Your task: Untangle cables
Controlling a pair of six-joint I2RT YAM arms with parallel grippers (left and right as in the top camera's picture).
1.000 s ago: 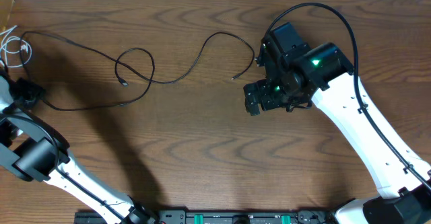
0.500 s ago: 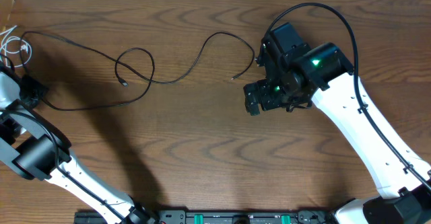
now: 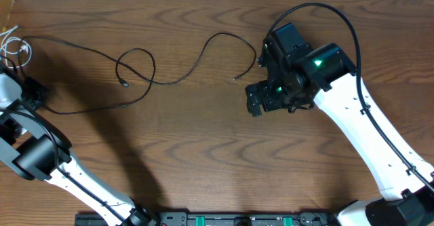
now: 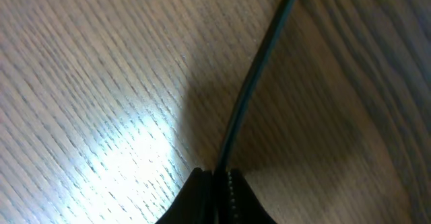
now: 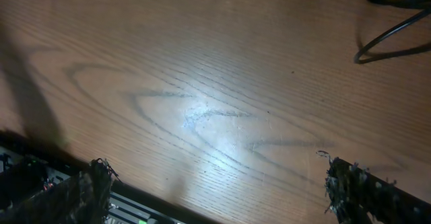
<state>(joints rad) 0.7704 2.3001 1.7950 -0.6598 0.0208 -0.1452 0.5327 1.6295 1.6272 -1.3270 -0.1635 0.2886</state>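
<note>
Thin black cables [image 3: 178, 81] run across the far half of the table and cross in a loop [image 3: 135, 66]. One plug end [image 3: 235, 79] lies near the middle. A white cable [image 3: 12, 46] is coiled at the far left edge. My left gripper [image 3: 32, 90] is at the left edge. In its wrist view the left gripper [image 4: 219, 175] is shut on a black cable [image 4: 256, 83] that leads away over the wood. My right gripper [image 3: 253, 105] hovers right of centre. In the right wrist view it [image 5: 222, 190] stands wide open over bare wood with nothing between its fingers.
The thick black lead [image 3: 319, 7] of the right arm arcs above it, and a black loop [image 5: 394, 39] shows at the top right of the right wrist view. A black rail [image 3: 237, 220] runs along the table's front edge.
The left gripper has closed on the black cable at the left edge and shifted slightly. The right arm and the rest of the cables have not moved.
</note>
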